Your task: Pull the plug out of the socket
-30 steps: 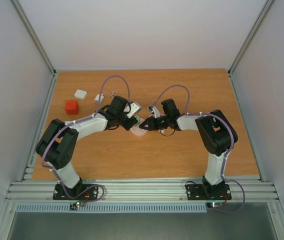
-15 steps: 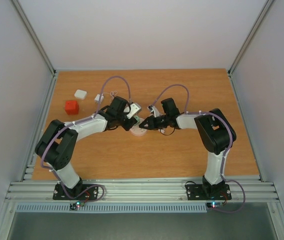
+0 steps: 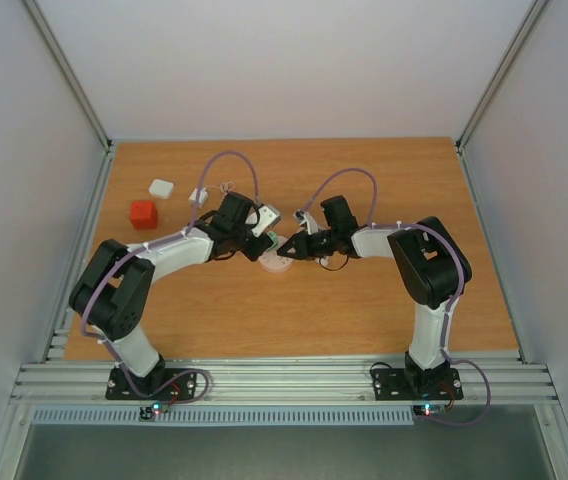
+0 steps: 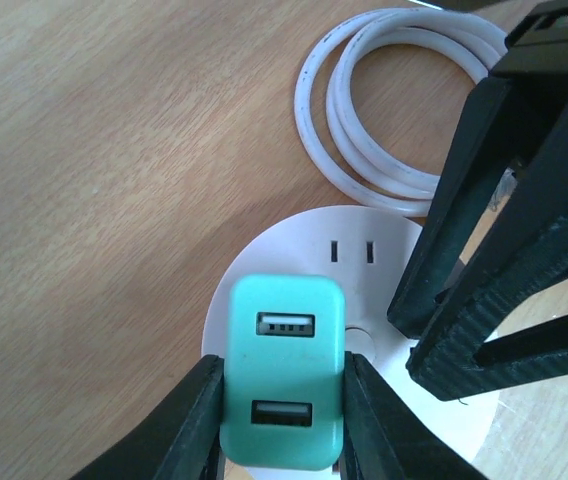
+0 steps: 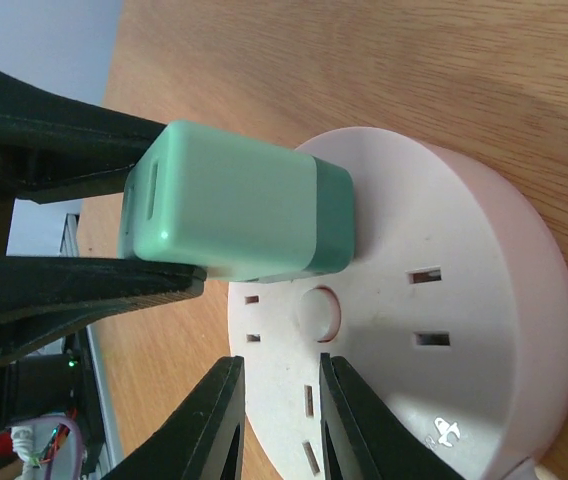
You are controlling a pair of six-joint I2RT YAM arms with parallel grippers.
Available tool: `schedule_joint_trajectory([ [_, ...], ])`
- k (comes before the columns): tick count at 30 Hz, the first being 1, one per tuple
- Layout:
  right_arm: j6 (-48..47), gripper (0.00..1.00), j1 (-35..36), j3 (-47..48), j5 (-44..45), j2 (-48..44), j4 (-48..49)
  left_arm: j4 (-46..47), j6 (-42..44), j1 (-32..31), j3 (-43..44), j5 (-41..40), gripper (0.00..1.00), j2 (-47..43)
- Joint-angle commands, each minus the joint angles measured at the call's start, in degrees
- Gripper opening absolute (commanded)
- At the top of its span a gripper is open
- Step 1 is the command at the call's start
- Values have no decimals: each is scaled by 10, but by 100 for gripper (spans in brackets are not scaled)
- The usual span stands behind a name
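Shifted slightly leftward over the last second, the right gripper (image 5: 279,405) hangs over the socket (image 5: 444,330), the pale round disc at mid-table between both arms. Its jaws are slightly open and empty, with the tips at the disc face, probably to pin it down. Nearly unmoved, the left gripper (image 4: 282,430) clamps the green plug (image 4: 284,370), which is seated in the socket and ready for pulling. Beyond lies a coiled white cable (image 4: 384,130). Farther left sit a red cube (image 3: 143,214) and a white block (image 3: 161,188).

Left arm (image 3: 164,258) and right arm (image 3: 430,268): white links, bulky black joints, a thin purple cable (image 3: 234,157) looping off each. Black base plates (image 3: 154,384) carry tiny lights, seemingly red and green. Left pincer (image 4: 282,372) and right pincer (image 5: 279,365) are matte black.
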Motion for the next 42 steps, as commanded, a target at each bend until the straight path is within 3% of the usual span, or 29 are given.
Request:
schedule_joint_trajectory([
  [1,-7,23,0,-19,115,56,-64,54,57,-39,17,-3,1,-46],
  [9,-5,23,1,-12,126,63,-80,26,78,-62,25,-68,1,-44],
  [15,-2,23,1,-11,133,64,-82,-31,-1,-36,66,37,1,-42],
  [21,-1,23,3,-10,138,65,-83,-61,-84,-12,101,60,1,-14],
  [32,-2,23,9,-2,150,73,-91,-30,32,-92,48,-105,1,-44],
  [37,-3,23,10,-1,150,73,-92,-45,14,-85,50,-105,1,-48],
  [42,-7,23,10,-5,140,61,-91,-67,-27,-24,54,-33,1,-67],
])
